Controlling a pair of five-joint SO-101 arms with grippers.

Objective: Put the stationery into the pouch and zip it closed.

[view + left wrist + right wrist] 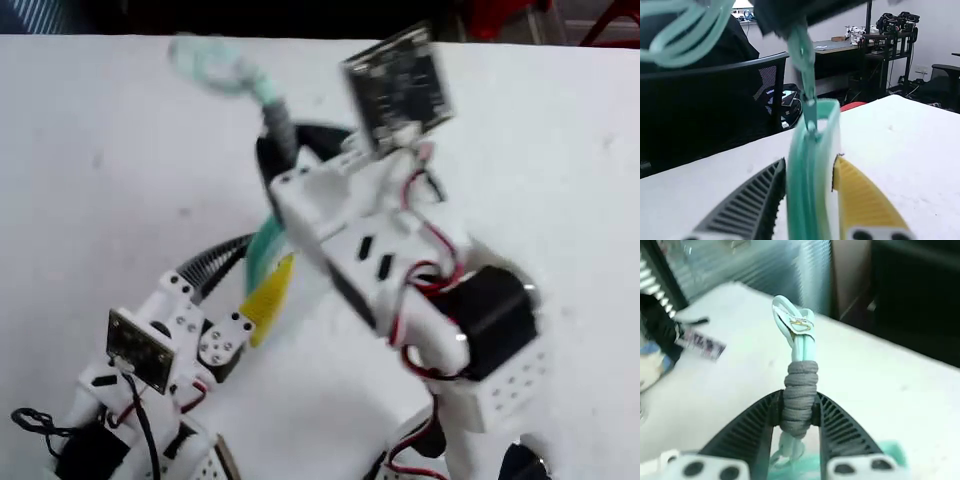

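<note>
A: While our left gripper (809,167) pinches the teal pouch (815,125) upright over the table (120,150), our right gripper (799,399) is clamped on the zip cord (799,382)
B: Agreed. Risk: we pull off-axis and the pouch twists out of the left jaws
A: Or the cord slides through the right jaws and the zip stalls
B: Also, we can't tell whether the stationery is inside, so we may zip it empty

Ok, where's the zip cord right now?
The cord is pinched in the right hand, just off the end of the pouch that the left hand grips, near the middle of the table.
</note>
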